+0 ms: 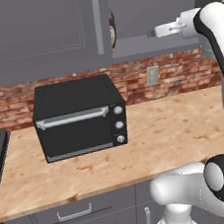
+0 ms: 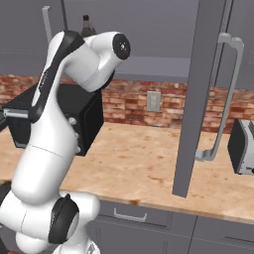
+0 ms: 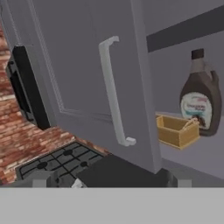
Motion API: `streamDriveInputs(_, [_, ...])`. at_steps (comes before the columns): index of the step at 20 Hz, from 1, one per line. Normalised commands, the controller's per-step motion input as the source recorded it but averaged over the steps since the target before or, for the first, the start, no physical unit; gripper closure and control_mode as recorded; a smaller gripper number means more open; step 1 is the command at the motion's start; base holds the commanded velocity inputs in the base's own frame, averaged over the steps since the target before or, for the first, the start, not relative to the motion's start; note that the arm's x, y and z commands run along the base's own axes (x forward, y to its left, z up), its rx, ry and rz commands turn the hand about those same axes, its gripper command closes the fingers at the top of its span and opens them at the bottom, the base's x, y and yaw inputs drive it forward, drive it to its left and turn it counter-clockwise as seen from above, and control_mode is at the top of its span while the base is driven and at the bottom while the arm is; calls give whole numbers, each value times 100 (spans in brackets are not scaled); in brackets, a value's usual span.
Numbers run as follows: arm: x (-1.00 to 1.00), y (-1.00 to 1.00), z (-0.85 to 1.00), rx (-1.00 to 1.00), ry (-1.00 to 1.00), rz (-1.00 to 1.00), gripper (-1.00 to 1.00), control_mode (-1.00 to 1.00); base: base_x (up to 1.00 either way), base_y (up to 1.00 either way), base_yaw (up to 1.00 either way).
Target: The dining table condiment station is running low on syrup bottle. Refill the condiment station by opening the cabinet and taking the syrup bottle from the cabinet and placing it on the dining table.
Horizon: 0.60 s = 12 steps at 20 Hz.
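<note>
As the cabinet [image 3: 87,65] door stood open for access, the syrup bottle [image 3: 201,98] was shelved upright; claw [image 3: 107,181] fully spread, nothing held.

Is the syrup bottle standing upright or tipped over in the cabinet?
Upright: the syrup bottle stands on the cabinet shelf, cap on top, beside a small wooden box.

You get even, flat rendered light | soft faint shadows | no glare | hand view slightly soft.
</note>
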Motion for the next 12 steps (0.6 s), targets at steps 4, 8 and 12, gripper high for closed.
streamDriveInputs(4, [28, 14, 1, 0, 13, 0, -100, -100, 0, 0, 0])
streamDriveInputs(8, [34, 0, 0, 0, 5, 0, -100, -100, 0, 0, 0])
streamDriveInputs(12, [39, 0, 0, 0, 0, 0, -100, -100, 0, 0, 0])
